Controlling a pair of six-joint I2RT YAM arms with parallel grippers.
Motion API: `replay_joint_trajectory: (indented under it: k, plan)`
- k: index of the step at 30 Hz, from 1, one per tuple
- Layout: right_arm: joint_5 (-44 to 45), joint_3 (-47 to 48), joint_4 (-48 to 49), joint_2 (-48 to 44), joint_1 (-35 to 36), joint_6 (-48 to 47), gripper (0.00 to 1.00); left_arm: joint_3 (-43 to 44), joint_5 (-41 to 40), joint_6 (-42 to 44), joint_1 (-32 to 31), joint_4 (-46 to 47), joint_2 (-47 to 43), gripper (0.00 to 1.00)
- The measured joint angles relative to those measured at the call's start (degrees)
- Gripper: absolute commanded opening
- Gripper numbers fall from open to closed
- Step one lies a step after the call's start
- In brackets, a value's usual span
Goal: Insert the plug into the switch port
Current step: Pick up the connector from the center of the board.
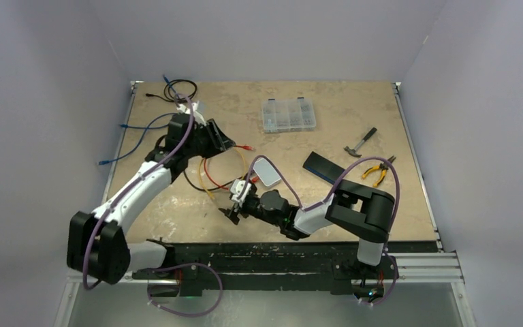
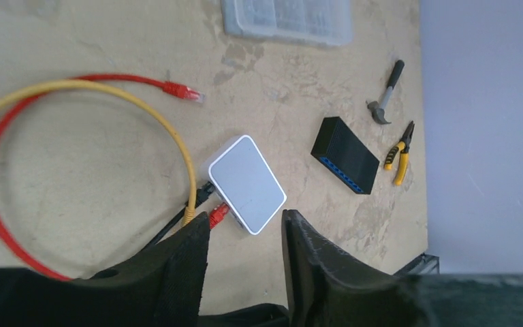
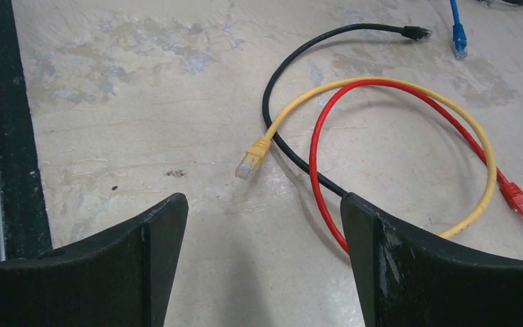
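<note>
1. On the tabletop point(image 1: 340, 102), a beige board mottled with pale scuffs and worn patches, a black strip point(image 1: 279, 253) runs along the near edge; plain lilac-grey walls point(image 1: 48, 82) close the space in on three sides
2. The black network switch point(image 2: 344, 155) lies right of centre with its row of blue ports showing along one long side, and yellow-handled pliers point(image 2: 400, 155) lie near it
3. A small white box point(image 2: 247, 182) with rounded corners sits left of the switch and well apart from it
4. A yellow plug point(image 3: 248, 165) lies loose on the bare surface just beside the white box, with a red plug point(image 2: 218, 214) and a black plug point(image 2: 206, 192) at that same edge of the box; whether either of those two is seated in the box cannot be told
5. The red cable point(image 3: 317, 146) and yellow cable point(image 3: 480, 146) curl in overlapping loops, and the red cable's other plug point(image 2: 180, 90) lies free farther back
6. The left claw point(image 2: 245, 225) hangs above the cable loops, fingers parted with nothing between them
7. The right claw point(image 3: 262, 201) is low over the yellow plug, spread wide and holding nothing
8. Farther back are a clear compartment box point(image 1: 288, 114), a hammer point(image 1: 361, 142) and a blue cable point(image 1: 136, 133)
</note>
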Motion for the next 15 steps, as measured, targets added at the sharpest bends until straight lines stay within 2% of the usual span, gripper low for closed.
replay_joint_trajectory:
  k: [4,6,9,15]
  plan:
    - [-0.22,3.34,-2.80,2.27,0.00,-0.94,0.83,2.58,-3.06,5.22,3.56,-6.71,-7.69,0.51]
    - [-0.07,5.01,-3.69,3.45,0.02,-1.22,0.82,3.15,-4.87,8.11,6.38,-9.84,-11.17,0.62]
    - [0.31,7.69,-5.25,5.46,0.15,-1.38,0.80,3.15,-10.78,12.22,8.87,-13.81,-15.23,0.64]
    - [2.19,11.87,-7.02,10.21,0.85,-1.46,0.75,1.81,-22.18,18.95,9.03,-18.86,-18.82,0.64]
